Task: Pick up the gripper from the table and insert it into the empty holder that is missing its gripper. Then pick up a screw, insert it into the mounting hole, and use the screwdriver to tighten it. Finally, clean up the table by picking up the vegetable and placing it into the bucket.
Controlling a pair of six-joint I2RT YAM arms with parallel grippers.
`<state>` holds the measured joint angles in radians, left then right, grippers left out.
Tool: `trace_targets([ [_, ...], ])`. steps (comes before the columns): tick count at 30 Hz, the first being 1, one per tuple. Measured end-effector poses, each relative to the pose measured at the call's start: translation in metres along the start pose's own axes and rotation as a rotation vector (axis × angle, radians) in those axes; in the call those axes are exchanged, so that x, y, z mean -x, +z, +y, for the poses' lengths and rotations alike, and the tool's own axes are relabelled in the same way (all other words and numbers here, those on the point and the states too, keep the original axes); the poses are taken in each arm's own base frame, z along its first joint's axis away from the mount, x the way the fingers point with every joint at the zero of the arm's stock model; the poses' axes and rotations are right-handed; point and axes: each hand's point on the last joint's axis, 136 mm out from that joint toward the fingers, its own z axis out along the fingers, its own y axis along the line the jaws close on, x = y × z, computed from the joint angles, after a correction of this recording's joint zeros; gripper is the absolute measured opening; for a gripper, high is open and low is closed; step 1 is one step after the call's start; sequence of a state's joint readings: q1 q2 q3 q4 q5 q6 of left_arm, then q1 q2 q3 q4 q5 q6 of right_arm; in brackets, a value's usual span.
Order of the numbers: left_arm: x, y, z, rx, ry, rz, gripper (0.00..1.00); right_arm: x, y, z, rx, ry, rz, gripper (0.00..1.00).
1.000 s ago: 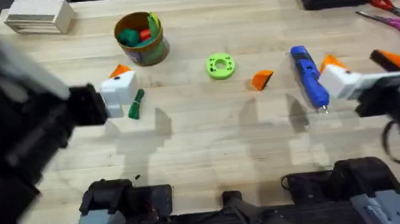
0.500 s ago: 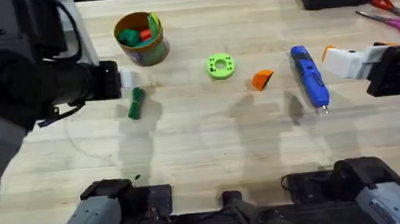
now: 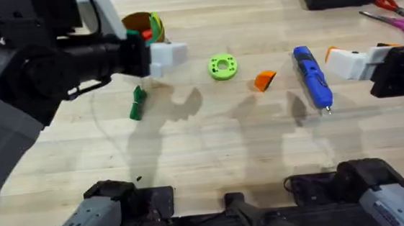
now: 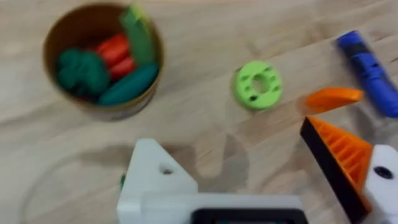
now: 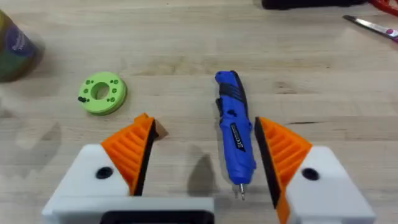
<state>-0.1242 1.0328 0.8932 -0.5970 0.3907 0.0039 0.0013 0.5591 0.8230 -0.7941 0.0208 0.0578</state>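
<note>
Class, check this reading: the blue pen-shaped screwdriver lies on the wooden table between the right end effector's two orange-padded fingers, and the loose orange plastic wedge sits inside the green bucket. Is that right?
Not quite. The loose orange plastic wedge lies on the light wooden table, between the lime-green round disc and the blue pen-shaped screwdriver, as the overhead view shows. The rest holds: the right wrist view shows the screwdriver between the right end effector's fingers.

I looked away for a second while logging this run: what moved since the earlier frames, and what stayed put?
The left gripper swung from beside the vegetable toward the table's middle, holding nothing. The right gripper drew back slightly, open around the screwdriver. The orange wedge, disc and bucket stayed.
</note>
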Motion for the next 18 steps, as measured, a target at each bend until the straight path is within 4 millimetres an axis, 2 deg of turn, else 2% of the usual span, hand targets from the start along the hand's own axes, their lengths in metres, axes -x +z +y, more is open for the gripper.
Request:
trace_targets([
  [1, 0.007, 0.001, -0.014, -0.062, 0.017, -0.024, 0.986, 0.0, 0.0, 0.0, 0.0, 0.002, 0.0, 0.919],
  [2, 0.006, 0.001, -0.016, -0.072, 0.016, -0.023, 0.987, 0.0, 0.0, 0.0, 0.0, 0.002, 0.0, 0.919],
  [9, 0.011, 0.001, -0.018, -0.08, 0.015, -0.041, 0.987, 0.0, 0.0, 0.0, 0.0, 0.002, 0.0, 0.918],
  [14, 0.037, 0.001, -0.021, -0.086, 0.064, -0.143, 0.987, 0.0, 0.0, 0.0, 0.0, 0.002, 0.0, 0.919],
  [18, 0.058, 0.0, -0.035, -0.119, 0.135, -0.252, 0.987, 0.0, 0.0, 0.0, 0.0, 0.002, 0.0, 0.917],
])
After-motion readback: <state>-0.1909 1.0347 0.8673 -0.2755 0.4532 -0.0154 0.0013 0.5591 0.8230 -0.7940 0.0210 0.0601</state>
